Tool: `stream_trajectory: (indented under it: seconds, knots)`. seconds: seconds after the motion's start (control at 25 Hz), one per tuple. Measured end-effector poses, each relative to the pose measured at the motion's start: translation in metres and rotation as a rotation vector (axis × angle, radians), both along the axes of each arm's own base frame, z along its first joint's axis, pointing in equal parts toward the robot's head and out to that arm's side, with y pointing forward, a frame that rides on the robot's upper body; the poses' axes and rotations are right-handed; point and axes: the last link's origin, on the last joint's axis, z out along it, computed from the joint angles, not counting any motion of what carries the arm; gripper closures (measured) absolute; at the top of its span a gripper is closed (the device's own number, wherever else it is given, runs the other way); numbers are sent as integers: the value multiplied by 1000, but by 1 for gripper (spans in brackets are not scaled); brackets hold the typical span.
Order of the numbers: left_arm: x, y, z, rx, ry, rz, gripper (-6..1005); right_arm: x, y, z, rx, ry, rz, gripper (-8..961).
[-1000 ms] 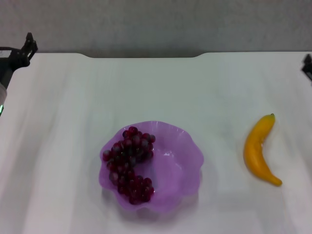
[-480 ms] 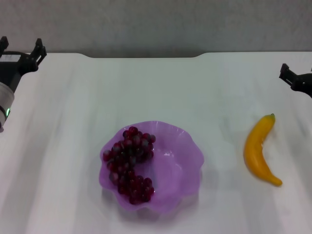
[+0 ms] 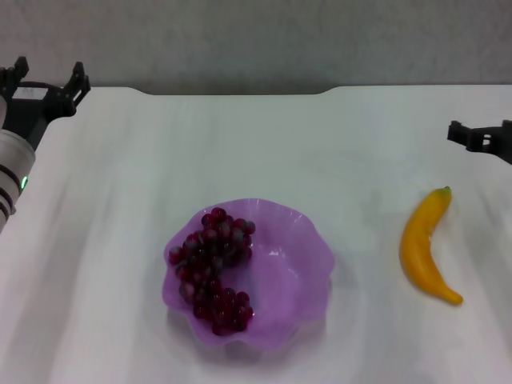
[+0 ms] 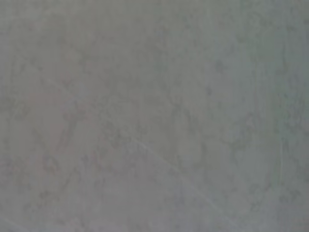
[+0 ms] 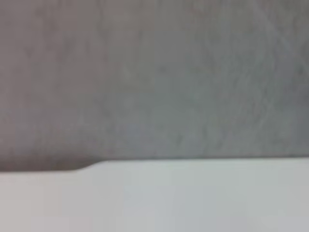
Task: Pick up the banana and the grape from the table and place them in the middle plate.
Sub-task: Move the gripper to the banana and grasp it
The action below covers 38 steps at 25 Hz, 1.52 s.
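Head view carries nearly everything: middle plate (image 3: 308, 268) sits at center-low of the table (image 3: 264, 144), w/ the grape (image 3: 212, 268) bunch lying inside it, on the plate's 9 o'clock half, curling from the far rim down toward 7 o'clock. Banana (image 3: 426, 248) lies on bare tabletop at 3 o'clock of the plate, well apart from it, dark stem tip pointing to 12 o'clock, blunt end toward 5 o'clock.

Left wrist view gives only a mottled grey surface, no objects, no fingers. Right wrist view gives the grey wall above and the white far edge of the table (image 5: 193, 198) w/ a small step in its outline; nothing of the task's things there either.

Right gripper (image 3: 480, 138) is at the head view's 3 o'clock edge, just beyond the banana's stem tip at about its 1 o'clock, near but not touching; it shows only in part, its fingers spread wide. Left gripper (image 3: 46, 80) is up at 10 o'clock near the table's far corner, well apart from the plate and grape; its two black prongs stand visibly apart w/ nothing between them, i.e. wide.

Tabletop is plain white, matte, faint streaks. Behind it a flat grey wall (image 3: 256, 40)
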Motion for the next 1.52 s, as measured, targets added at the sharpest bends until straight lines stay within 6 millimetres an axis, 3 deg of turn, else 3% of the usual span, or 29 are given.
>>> stream_trajectory:
  seconds: [0.4,0.88,1.2,1.52]
  knots:
    - [5,0,-6,-24,10,-19,117,-17,4,-11,-135,-79,-46,47]
    - [10,2,-12,-54,19,-23,116,-43,2,-53,-243,-11,2,48]
    - [7,1,-13,-55,21,-16,117,-26,-14,-51,-171,168,-45,48]
    - [5,-1,-12,-56,24,-10,117,-15,-33,-43,-148,231,-78,47]
